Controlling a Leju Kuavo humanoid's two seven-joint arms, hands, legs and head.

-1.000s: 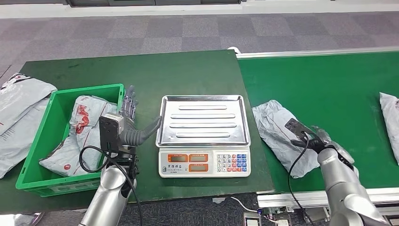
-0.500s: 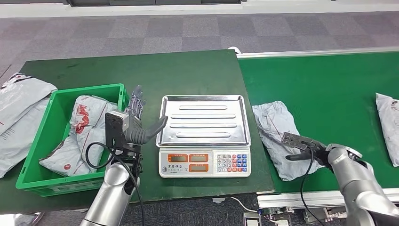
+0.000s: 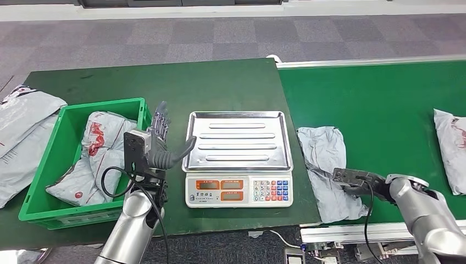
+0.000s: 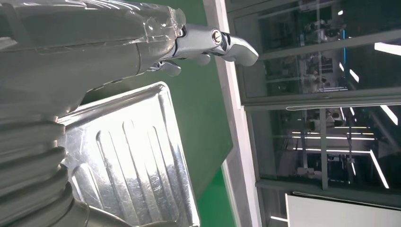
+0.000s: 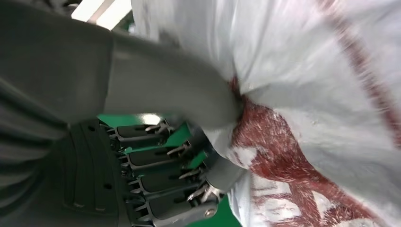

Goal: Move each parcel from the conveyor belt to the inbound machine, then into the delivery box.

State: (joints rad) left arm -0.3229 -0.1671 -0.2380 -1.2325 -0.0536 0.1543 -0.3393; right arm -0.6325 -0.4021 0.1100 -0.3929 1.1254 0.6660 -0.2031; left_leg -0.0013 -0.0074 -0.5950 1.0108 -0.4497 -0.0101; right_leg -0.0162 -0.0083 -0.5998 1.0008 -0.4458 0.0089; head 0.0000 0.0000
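Observation:
A crumpled grey parcel [image 3: 325,151] with red print lies on the green conveyor belt [image 3: 384,99], close to the scale. My right hand [image 3: 367,182] grips its right side. In the right wrist view the thumb [image 5: 175,85] presses on the parcel [image 5: 307,71] and the fingers [image 5: 161,179] curl under it. The weighing scale [image 3: 237,190] carries a bare steel tray [image 3: 237,141]. My left hand [image 3: 158,144] is open with its fingers spread, upright between the green box [image 3: 104,103] and the tray [image 4: 127,165].
The green box holds grey parcels [image 3: 99,143]. More parcels [image 3: 22,126] lie on the table left of the box. A second parcel [image 3: 450,148] sits at the belt's right edge. The table's front edge runs just below the scale.
My right hand has pulled back toward the belt's front edge, dragging and turning the gripped parcel. The far-right parcel has travelled left on the belt. My left hand has shifted slightly toward the scale.

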